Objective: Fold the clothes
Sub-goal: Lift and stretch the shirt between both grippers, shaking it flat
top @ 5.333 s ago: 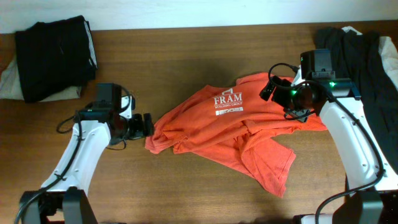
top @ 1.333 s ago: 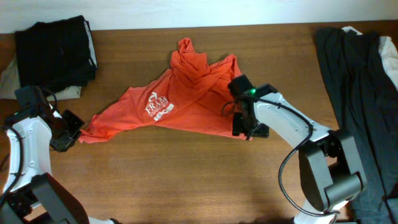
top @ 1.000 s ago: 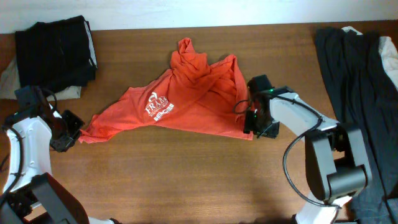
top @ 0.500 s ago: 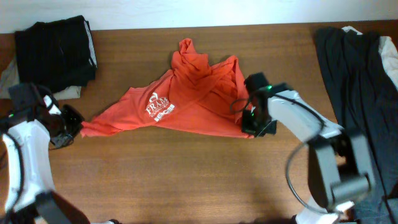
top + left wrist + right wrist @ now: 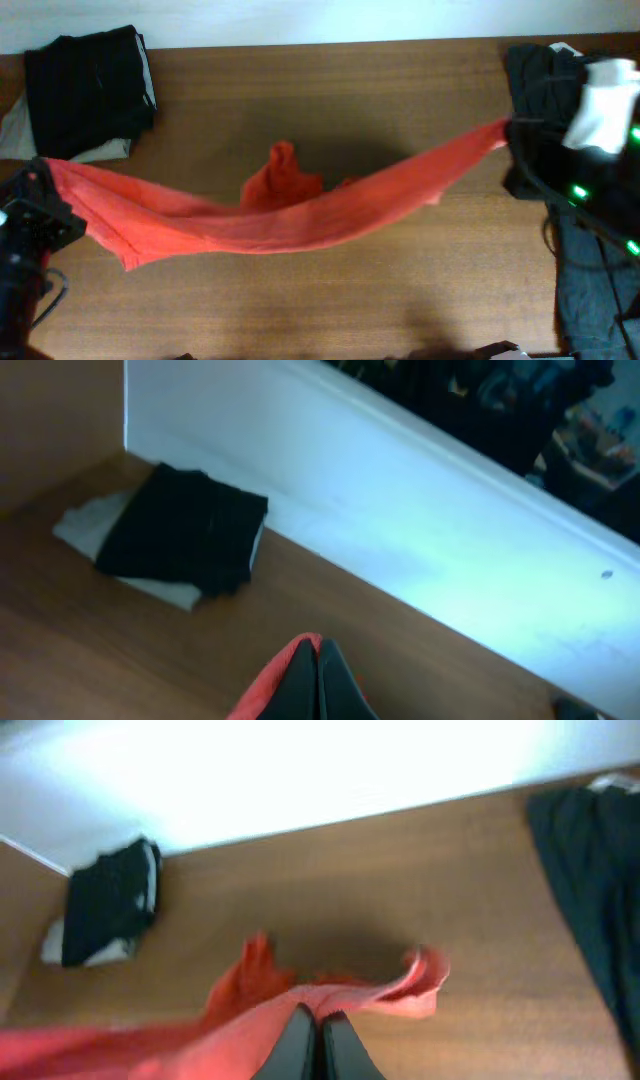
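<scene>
The orange-red T-shirt (image 5: 300, 222) hangs above the table, stretched into a long sagging band between my two grippers. A bunched part (image 5: 283, 172) droops from its middle, and the logo is hidden. My left gripper (image 5: 47, 172) is shut on the shirt's left end, and red cloth (image 5: 268, 693) wraps its closed fingers (image 5: 303, 678). At the far right, my right gripper (image 5: 507, 128) is shut on the other end. In the right wrist view the cloth (image 5: 240, 1025) runs away from the closed fingers (image 5: 297, 1042), with a loose flap (image 5: 425, 982) to the right.
A stack of black folded garments (image 5: 92, 85) lies on a pale cloth (image 5: 18, 132) at the table's back left corner. A long dark grey garment (image 5: 592, 250) covers the right edge, under my right arm. A white wall (image 5: 420, 530) runs behind the table.
Both arms have risen and pulled far apart. The shirt, which lay crumpled on the table, now hangs taut between them. My right gripper has shut on its edge.
</scene>
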